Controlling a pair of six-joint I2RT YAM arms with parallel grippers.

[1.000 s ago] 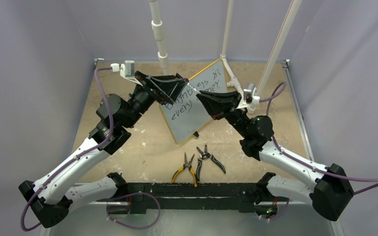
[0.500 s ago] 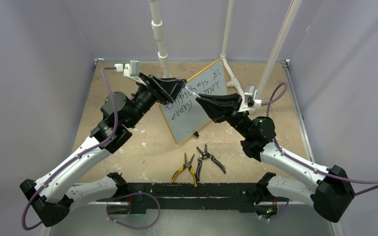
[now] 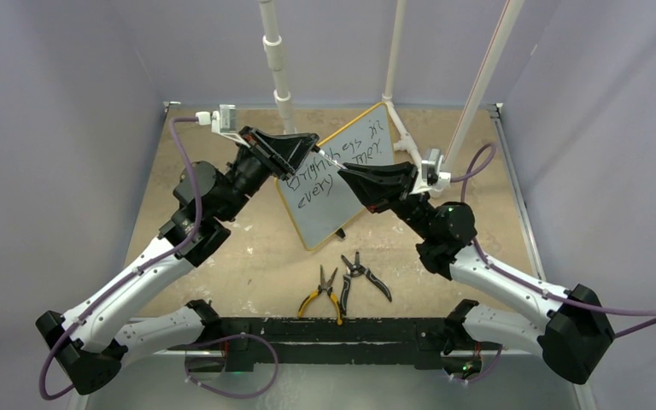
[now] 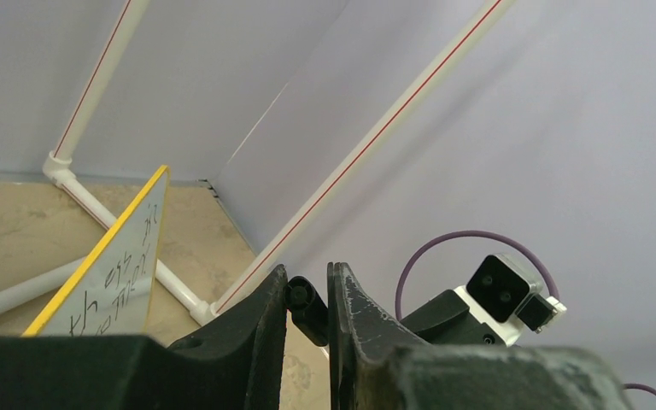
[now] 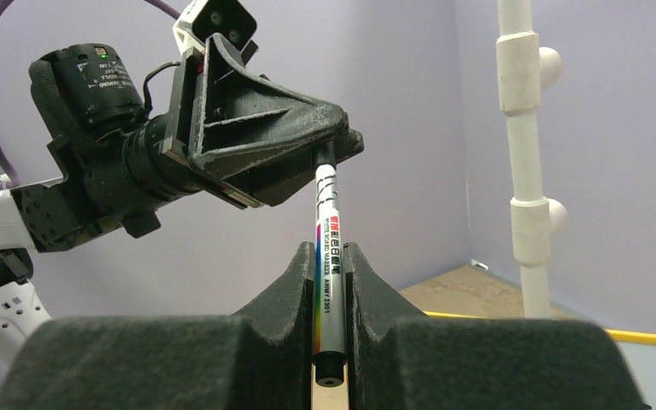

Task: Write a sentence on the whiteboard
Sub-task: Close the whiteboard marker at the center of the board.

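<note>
1. The whiteboard (image 3: 331, 220) is set askew on the table (image 3: 222, 256), behind its middle, with one corner turned toward the back wall.
2. The sentence (image 3: 312, 195) is written on it in black script in two lines. Parts are hidden by the grippers, and "every" can be read in the lower line.
3. A marker (image 5: 326, 256) is held above the board between both grippers.
4. The right gripper (image 3: 342, 168) is clamped on the marker's barrel, which is seen gripped between its fingers in the right wrist view.
5. The left gripper (image 4: 306, 284) is drawn in to a narrow gap, and the marker's black end is pinched between its fingers.
6. Two pliers are laid near the board's near edge, apart from it: a yellow-handled pair (image 3: 323, 292) and a black-handled pair (image 3: 366, 275).
</note>
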